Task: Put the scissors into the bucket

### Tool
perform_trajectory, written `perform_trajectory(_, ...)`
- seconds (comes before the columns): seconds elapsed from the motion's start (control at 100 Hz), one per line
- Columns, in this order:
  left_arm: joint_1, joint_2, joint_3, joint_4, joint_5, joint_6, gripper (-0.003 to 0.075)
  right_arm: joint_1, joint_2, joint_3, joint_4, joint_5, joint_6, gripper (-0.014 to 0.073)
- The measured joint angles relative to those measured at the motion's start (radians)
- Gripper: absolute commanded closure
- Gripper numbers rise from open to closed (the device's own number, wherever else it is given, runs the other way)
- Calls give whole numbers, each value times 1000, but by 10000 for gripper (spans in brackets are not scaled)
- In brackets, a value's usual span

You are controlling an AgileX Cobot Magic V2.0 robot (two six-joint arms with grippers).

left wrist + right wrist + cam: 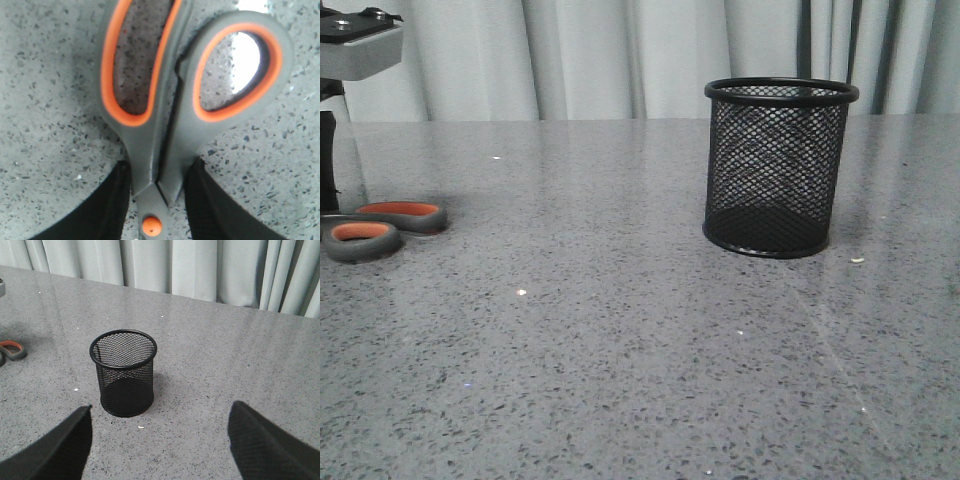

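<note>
Grey speckled stone makes up the table (640, 380), polished enough to throw back pale streaks of light, and behind it hang pale grey-white curtains (600, 55) in soft folds. On this surface the bucket (778, 168) stands upright to the right of centre, and a small pale crumb (858, 260) lies on the table just beside its base. Far over at the left edge the scissors (382, 228) lie flat, well apart from the bucket; the front view shows only their two orange-lined handle loops, with part of the left arm (348, 60) above them. The left wrist view shows what that view cuts off: the left gripper (159, 200) has a dark finger on either side of the scissors' neck, right where the handles meet near the orange pivot screw (150, 226), and the fingers are closing on the grey plastic, not yet shut on it; the blades are out of sight. The right wrist view looks down from higher up, showing the bucket's open mouth and mesh inside, a sliver of one handle loop at its edge, and the right gripper (160, 450) with its two fingers spread wide apart, holding nothing, near the bucket but not touching it.
</note>
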Motion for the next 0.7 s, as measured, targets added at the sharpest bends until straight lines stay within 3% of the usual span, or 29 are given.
perform_trajectory(0.22,0,-4,-35,0,61,-7,504,0,0,0,11,2,0,83)
perform_trajectory(0.43,0,-63,-140,-5,78,-80,575,0,0,0,65,2,0,83)
perform_trajectory(0.7,-12,-173,-244,-59,83,-99,596,0,4,0,268,2,0,83)
